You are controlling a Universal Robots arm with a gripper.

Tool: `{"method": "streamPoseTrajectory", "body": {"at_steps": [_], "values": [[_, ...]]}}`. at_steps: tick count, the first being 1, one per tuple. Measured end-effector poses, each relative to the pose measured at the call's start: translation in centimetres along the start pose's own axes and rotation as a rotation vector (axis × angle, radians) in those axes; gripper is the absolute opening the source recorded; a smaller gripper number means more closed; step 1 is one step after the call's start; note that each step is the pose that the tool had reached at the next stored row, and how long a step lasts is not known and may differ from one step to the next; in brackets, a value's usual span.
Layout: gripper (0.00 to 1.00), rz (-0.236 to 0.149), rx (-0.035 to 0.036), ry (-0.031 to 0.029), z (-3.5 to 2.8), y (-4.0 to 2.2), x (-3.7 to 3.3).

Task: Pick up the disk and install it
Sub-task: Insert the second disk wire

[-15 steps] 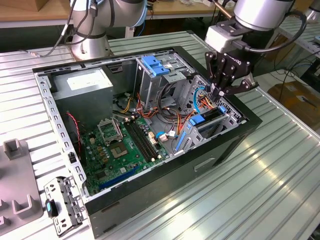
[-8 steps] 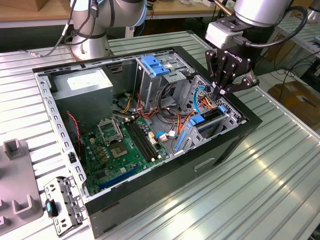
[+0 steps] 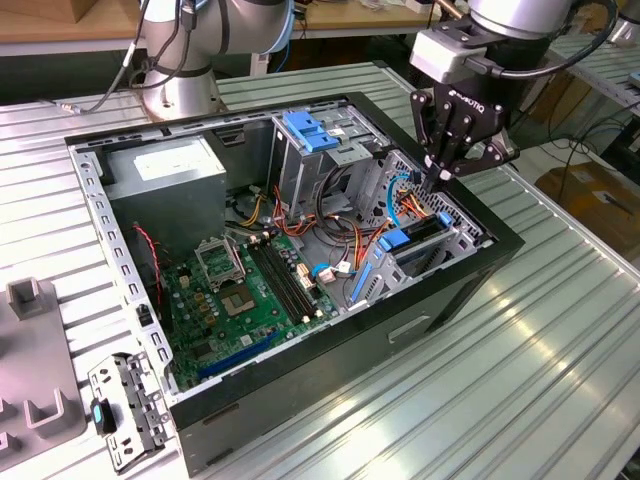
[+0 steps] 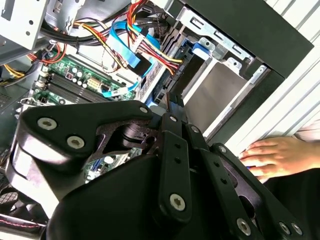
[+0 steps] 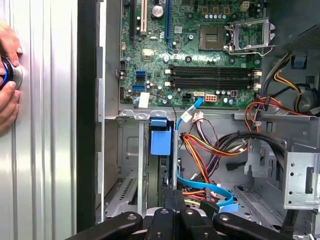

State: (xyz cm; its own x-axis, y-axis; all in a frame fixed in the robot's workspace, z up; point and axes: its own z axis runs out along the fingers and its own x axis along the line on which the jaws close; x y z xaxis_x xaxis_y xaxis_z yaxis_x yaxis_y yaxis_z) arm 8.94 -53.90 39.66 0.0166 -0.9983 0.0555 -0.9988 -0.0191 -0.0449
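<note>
Open computer case [image 3: 330, 380] lying on its side on ribbed metal table [image 3: 520, 380], motherboard [image 3: 240, 290] exposed.

Gripper [image 3: 440, 182] poised above drive cage [image 3: 462, 238] at the exterior view's right end of the case, fingers pointing down into it. Fingertips pressed together in the exterior view and in both wrist views; nothing seen clamped between them.

Disk [image 3: 412, 240] located in the cage bay just below the fingertips, standing on edge, blue side rail and pull tab uppermost. In the first wrist view, blue tab of the disk [image 5: 160, 142] seen in the slot straight ahead of the closed fingers. Not lifted, not gripped.

Judged progress: pick-up and placement apparently done, disk already within its bay. Depth of seating and engagement of rails not determinable; contact between fingertips and disk also not determinable. Data and power cables [image 5: 210, 150] lying loose beside the bay; connection not confirmed.

Person's hand [image 4: 275, 155] resting on the table just outside the case wall.
</note>
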Motion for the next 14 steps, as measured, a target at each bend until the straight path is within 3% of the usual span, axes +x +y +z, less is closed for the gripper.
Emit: {"method": "streamPoseTrajectory", "body": {"at_steps": [3, 5, 8, 11, 12, 13, 14], "values": [[0.11, 0.000, -0.0011, 0.0037, -0.28, -0.03, 0.00], [0.11, -0.001, -0.0040, 0.0176, -0.36, -0.10, -0.06], [0.11, -0.002, -0.0102, 0.0257, -0.37, -0.23, -0.43], [0.11, -0.003, -0.0194, 0.0498, -0.41, -0.43, -1.22], [0.11, -0.004, -0.0232, 0.0613, -0.42, -0.51, -1.54], [0.11, -0.005, -0.0269, 0.0657, -0.43, -0.59, -1.87], [0.11, -0.005, -0.0291, 0.0658, -0.44, -0.64, -2.00]]}}
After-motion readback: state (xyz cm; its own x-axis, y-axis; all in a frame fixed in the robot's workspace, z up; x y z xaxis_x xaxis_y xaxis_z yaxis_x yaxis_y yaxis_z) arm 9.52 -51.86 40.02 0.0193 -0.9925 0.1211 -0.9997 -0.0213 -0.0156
